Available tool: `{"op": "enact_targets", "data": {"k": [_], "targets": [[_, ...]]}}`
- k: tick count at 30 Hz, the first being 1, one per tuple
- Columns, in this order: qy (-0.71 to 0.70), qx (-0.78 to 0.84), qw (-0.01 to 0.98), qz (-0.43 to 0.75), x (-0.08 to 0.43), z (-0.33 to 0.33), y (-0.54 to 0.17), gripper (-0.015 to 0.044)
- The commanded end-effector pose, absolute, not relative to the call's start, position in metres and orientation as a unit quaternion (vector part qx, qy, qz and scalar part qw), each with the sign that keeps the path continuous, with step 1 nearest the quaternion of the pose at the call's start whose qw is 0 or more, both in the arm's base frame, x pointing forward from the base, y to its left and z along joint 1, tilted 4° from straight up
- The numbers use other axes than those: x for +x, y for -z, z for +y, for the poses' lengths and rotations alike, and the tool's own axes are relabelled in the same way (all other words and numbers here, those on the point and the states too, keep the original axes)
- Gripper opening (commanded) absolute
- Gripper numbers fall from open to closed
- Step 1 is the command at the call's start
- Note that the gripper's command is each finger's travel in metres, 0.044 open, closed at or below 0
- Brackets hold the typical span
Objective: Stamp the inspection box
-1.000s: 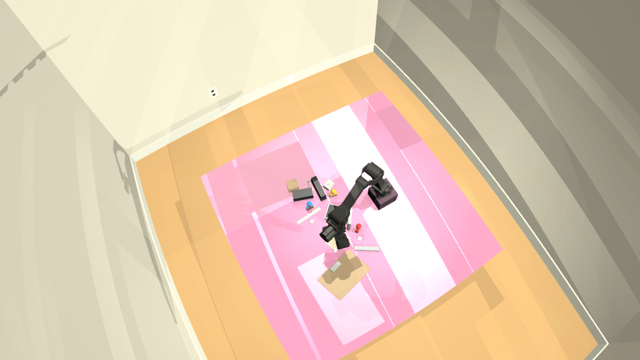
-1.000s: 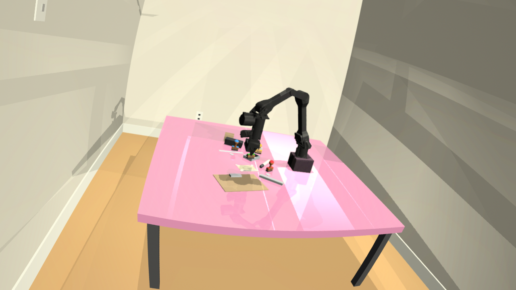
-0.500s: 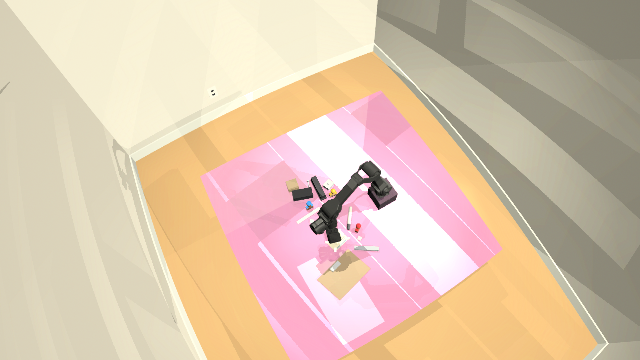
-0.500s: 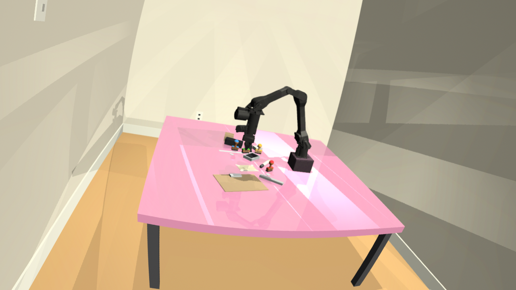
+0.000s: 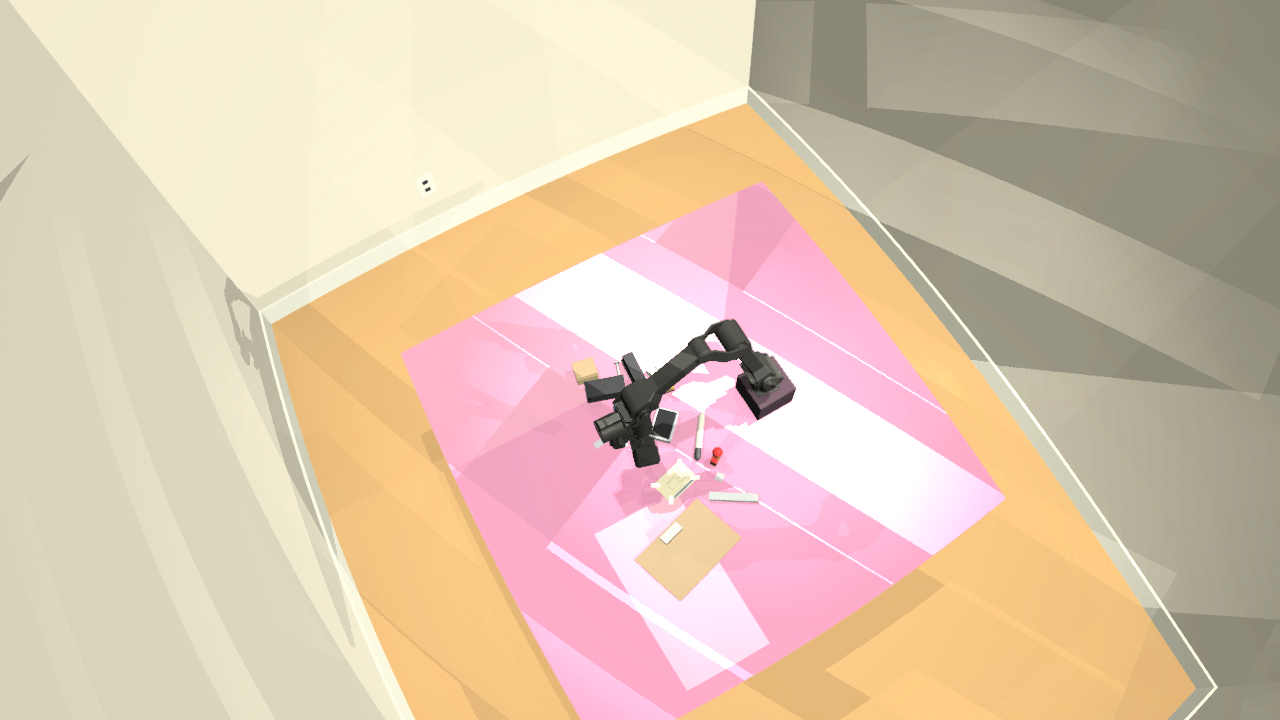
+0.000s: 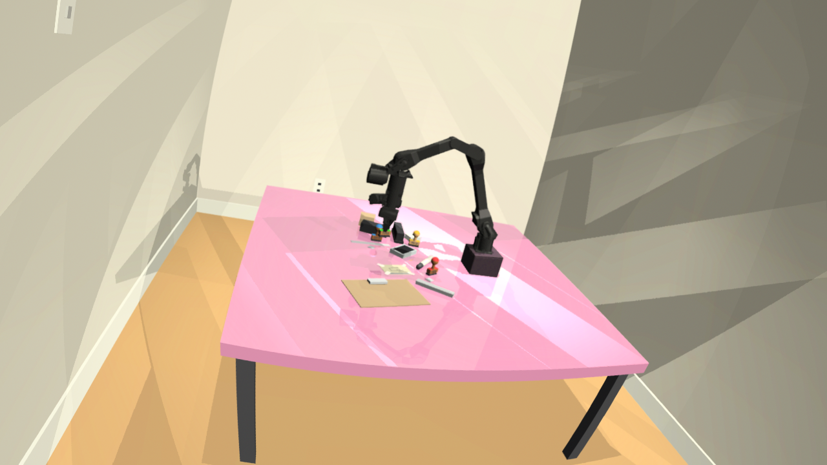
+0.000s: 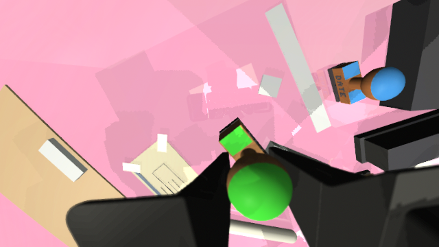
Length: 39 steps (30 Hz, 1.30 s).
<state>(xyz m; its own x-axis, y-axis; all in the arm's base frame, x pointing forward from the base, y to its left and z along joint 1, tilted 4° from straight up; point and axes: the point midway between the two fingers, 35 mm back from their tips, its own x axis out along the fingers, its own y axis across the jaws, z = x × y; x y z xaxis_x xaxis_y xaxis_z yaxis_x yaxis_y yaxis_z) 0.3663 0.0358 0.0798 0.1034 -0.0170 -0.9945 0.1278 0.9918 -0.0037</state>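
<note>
In the wrist view, the pincer (image 7: 248, 156) (image 6: 386, 229) is gripping the green-knobbed stamp (image 7: 260, 191) (image 6: 384, 232) at lower centre; the card (image 7: 164, 168) (image 5: 674, 482) (image 6: 395, 269) is lying lower left.

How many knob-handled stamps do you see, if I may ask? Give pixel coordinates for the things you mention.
4: the green stamp (image 6: 386, 232) (image 7: 259, 190) in the gripper (image 5: 646, 453) (image 6: 386, 228) (image 7: 248, 156), blue stamp (image 6: 376, 236) (image 7: 387, 84) by a black block (image 5: 605, 388) (image 6: 367, 227) (image 7: 405, 51), yellow stamp (image 5: 671, 390) (image 6: 415, 234) near the ink pad (image 5: 664, 424) (image 6: 402, 250), red stamp (image 5: 716, 454) (image 6: 434, 261) beside the marker (image 5: 699, 434) (image 6: 424, 263) (image 7: 262, 232).

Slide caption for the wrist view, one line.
Gripper grips the green-knobbed stamp; card and blue DATE stamp lie beyond.
</note>
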Motion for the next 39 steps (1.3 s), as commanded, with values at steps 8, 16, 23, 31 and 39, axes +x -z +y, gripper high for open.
{"op": "enact_targets", "data": {"k": [8,16,23,31,39], "targets": [[0.043,0.039,0.742,0.668,0.370,0.038,-0.065,0.0000],[0.043,0.039,0.742,0.668,0.371,0.038,-0.052,0.0000],[0.043,0.039,0.742,0.668,0.372,0.038,-0.041,0.0000],[0.043,0.039,0.742,0.668,0.373,0.038,-0.028,0.0000],[0.043,0.039,0.742,0.668,0.373,0.037,-0.015,0.0000]]}}
